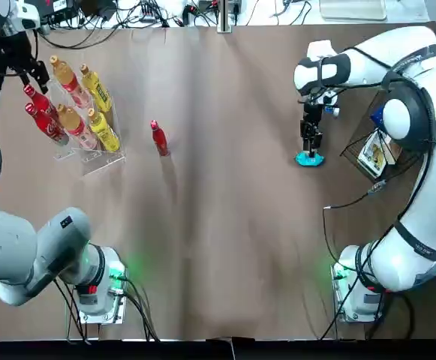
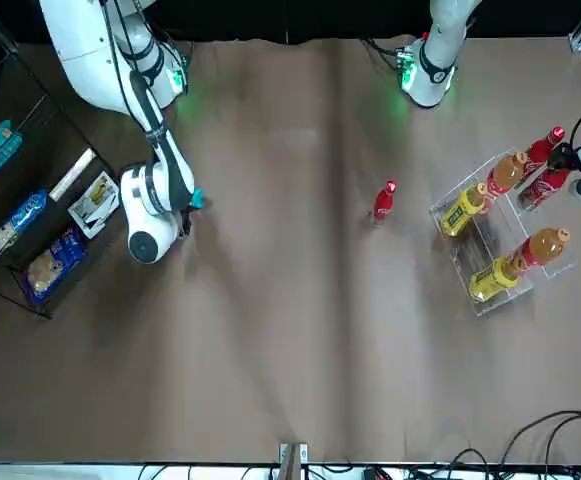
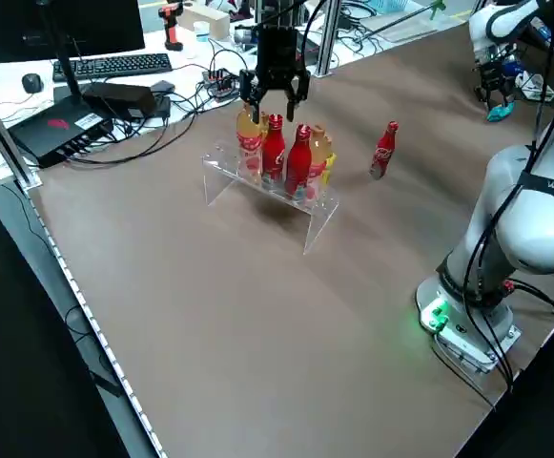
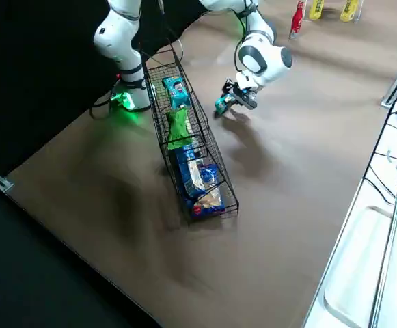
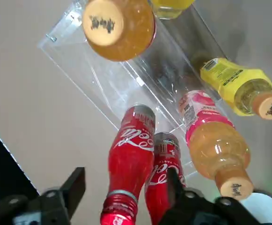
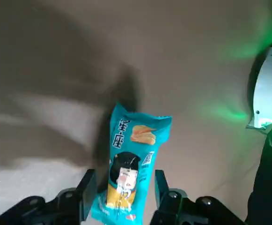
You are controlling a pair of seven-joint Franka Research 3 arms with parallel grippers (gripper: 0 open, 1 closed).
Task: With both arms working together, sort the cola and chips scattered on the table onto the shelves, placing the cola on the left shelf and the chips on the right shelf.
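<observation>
Two cola bottles stand at the left end of the clear left shelf. My left gripper hovers right above them, open, one finger on each side of their red caps. A third cola bottle stands alone on the table, right of that shelf. My right gripper is low over the table beside the black wire right shelf, part open around a teal chips packet. Inside that shelf lie a green chips packet and another teal one.
Orange bottles and yellow-labelled bottles fill the other slots of the clear shelf. Blue-and-white boxes and bags lie in the lower part of the wire shelf. Cables and a keyboard sit beyond the table's far edge.
</observation>
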